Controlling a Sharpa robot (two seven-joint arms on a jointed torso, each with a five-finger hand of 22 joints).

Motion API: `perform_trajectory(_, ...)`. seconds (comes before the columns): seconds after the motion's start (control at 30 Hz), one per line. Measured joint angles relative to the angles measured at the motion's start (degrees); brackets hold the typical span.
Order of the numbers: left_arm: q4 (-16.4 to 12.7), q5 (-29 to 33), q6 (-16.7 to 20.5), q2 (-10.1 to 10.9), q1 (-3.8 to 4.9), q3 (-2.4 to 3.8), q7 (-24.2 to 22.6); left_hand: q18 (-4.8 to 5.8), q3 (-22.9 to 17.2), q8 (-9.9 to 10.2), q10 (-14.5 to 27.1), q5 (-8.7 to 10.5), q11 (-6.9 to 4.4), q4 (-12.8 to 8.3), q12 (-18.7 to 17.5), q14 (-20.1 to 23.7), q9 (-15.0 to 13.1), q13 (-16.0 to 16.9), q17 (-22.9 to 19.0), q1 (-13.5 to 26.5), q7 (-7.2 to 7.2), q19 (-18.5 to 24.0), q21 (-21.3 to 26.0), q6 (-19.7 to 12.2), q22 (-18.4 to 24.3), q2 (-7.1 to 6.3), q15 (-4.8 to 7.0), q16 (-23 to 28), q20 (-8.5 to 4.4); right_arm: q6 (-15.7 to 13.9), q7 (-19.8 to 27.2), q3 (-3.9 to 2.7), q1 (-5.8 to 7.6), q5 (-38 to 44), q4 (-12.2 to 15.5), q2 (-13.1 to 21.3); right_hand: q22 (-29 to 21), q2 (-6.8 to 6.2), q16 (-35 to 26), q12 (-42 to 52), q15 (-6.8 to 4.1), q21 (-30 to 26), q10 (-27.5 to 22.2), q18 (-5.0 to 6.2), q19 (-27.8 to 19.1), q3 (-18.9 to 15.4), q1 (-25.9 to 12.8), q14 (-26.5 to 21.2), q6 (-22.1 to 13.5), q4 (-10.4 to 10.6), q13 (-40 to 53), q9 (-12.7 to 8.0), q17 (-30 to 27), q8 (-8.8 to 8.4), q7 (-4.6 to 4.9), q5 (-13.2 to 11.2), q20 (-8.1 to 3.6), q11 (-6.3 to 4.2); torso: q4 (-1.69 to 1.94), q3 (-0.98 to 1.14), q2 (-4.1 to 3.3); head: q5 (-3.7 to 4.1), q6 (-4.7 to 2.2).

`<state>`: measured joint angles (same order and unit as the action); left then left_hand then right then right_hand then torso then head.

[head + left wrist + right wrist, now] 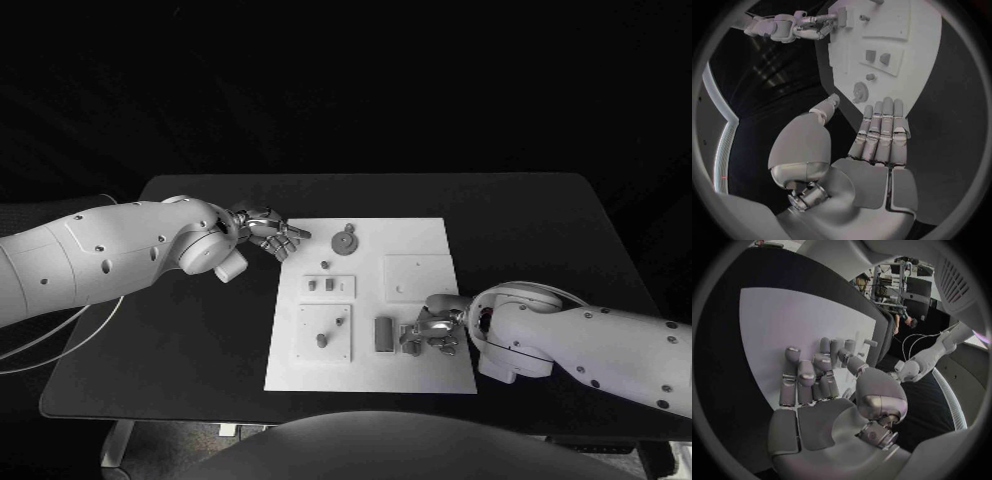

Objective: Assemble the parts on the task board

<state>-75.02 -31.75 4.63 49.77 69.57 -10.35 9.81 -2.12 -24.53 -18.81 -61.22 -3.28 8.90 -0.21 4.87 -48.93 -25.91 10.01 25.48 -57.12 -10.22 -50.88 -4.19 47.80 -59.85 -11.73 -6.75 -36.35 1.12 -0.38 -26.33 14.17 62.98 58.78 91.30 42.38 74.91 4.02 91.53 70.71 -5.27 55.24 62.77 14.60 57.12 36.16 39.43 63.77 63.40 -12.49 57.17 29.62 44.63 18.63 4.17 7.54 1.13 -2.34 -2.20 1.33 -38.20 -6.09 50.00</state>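
Down near the front of the white board (426, 375), the right hand (430, 332) sits over the near right corner, fingers curled down among small grey parts (382, 334); whether it grips one I cannot tell. Further back, more parts stand in raised blocks (326, 287) mid-board, and a round piece (345, 240) lies near the far edge. Beyond, the left hand (267, 231) hovers off the far left corner, fingers straight and apart, holding nothing.

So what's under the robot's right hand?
The white board with small grey parts beside the right hand. Whatever lies right beneath its fingers is covered.
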Motion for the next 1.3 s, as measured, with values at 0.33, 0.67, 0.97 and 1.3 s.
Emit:
perform_trajectory(0.33, 0.00, -0.22, 0.00, -0.01, 0.00, -0.02, 0.09, -0.01, 0.00, 0.00, 0.00, 0.00, 0.00, 0.00, 0.00, 0.00, 0.00, 0.00, 0.05, 0.00, 0.00, 0.00, 0.00, 0.00, 0.01, 0.00, 0.00, 0.23, 0.00, 0.18, 0.25, 0.01, 0.00, -0.04, -0.33, -0.26, 0.00, 0.00, 0.00, 0.00, 0.07, 0.00, 0.00, 0.00, 0.00, 0.00, 0.00, -0.07, 0.00, 0.00, 0.00, -0.02, -0.01, -0.01, 0.00, 0.00, 0.00, 0.00, -0.04, 0.03, 0.00, -0.09, 0.00)
perform_trajectory(0.67, -0.03, -0.31, 0.00, 0.00, 0.00, -0.04, 0.15, 0.00, 0.00, 0.00, 0.00, 0.00, 0.00, 0.00, 0.00, 0.00, -0.01, 0.00, 0.04, 0.00, 0.00, 0.00, 0.00, 0.00, 0.01, 0.00, 0.00, 0.23, 0.00, 0.20, 0.11, -0.01, 0.12, -0.11, -1.09, -0.48, 0.00, -3.75, -0.24, -0.21, -0.16, 0.00, -0.42, 0.00, 0.00, 0.45, -1.25, -0.52, -0.84, 1.28, 0.00, -0.07, -0.02, -0.01, 0.43, 0.00, 0.00, 0.41, -0.04, 0.03, 0.00, -0.07, 0.00)
perform_trajectory(0.97, -0.01, -0.36, 0.00, -0.01, 0.00, -0.05, 0.19, 0.00, 0.15, 0.00, 0.00, 0.00, 0.00, 0.14, 0.00, 0.00, -0.01, 0.00, 0.04, 0.00, 0.00, 0.00, 0.00, 0.00, 0.00, 0.00, 0.00, 0.23, 0.00, 0.57, 0.06, -0.02, 0.15, -0.13, -0.88, -0.54, 0.00, -5.99, -0.24, -0.21, -0.27, 0.00, -0.62, 0.00, -0.01, 0.93, -1.10, -0.65, -1.34, 2.23, 0.08, -0.08, -0.02, -0.01, 0.52, 0.00, 0.00, 0.61, -0.04, 0.04, -0.02, -0.07, 0.00)
perform_trajectory(1.3, 0.00, -0.46, -0.01, -0.01, 0.00, -0.05, 0.30, 0.00, 0.15, 0.00, 0.00, 0.00, 0.00, 0.14, -0.22, 0.00, -0.01, 0.00, 0.08, 0.00, 0.00, 0.00, 0.00, 0.00, 0.00, 0.00, 0.00, 0.23, 0.00, 1.35, 0.05, 0.01, 0.14, -0.12, -0.34, -0.57, 0.00, -5.98, -0.24, -0.21, -0.30, 0.00, -0.62, -0.01, -0.01, 1.24, -1.10, -0.79, -1.34, 2.54, 0.07, -0.06, -0.01, -0.01, 0.52, 0.00, 0.00, 0.61, -0.02, 0.03, -0.02, -0.15, 0.00)
